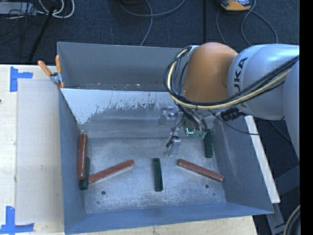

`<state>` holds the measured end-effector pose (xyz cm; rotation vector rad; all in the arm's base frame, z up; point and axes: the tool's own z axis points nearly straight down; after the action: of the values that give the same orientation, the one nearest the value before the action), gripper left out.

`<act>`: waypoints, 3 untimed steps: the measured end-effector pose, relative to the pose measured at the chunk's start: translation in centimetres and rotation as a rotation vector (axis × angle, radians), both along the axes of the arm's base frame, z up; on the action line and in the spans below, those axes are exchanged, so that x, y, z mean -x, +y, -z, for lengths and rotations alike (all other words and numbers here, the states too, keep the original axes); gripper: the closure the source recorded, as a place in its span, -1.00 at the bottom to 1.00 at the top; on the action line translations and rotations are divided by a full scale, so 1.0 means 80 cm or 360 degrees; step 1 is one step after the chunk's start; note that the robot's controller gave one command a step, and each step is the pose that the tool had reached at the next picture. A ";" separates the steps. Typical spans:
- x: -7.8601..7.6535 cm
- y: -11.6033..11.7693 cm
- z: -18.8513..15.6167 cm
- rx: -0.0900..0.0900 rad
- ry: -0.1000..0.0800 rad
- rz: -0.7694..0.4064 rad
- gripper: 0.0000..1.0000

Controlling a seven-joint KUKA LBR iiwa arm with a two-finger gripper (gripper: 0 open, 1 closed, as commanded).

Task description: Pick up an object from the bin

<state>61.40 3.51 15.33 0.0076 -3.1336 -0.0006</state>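
Note:
My gripper [172,142] hangs low over the bin floor, right of the middle and near the back wall. A dark green stick [208,144] lies just to its right against the right wall. In front of it to the right, a brown stick [199,170] lies slanted on the floor. A second dark green stick [157,174] lies lengthwise in front of it and a little to the left. The gripper touches none of these three.
On the left side lie an upright brown stick [80,155], a short dark green stick [84,174] beside it and a slanted brown stick [110,171]. The arm's orange cover and cables hang over the bin's back right corner.

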 end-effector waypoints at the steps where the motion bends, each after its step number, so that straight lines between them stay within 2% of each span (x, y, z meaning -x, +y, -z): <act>1: 0.016 0.102 0.064 -0.0004 -0.0005 -0.0436 -1.00; 2: 0.015 0.099 0.062 -0.0003 -0.0009 -0.0429 1.00; 3: 0.015 0.099 0.062 -0.0003 -0.0009 -0.0427 -1.00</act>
<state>60.23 11.41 10.34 0.4272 -3.1102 -0.0017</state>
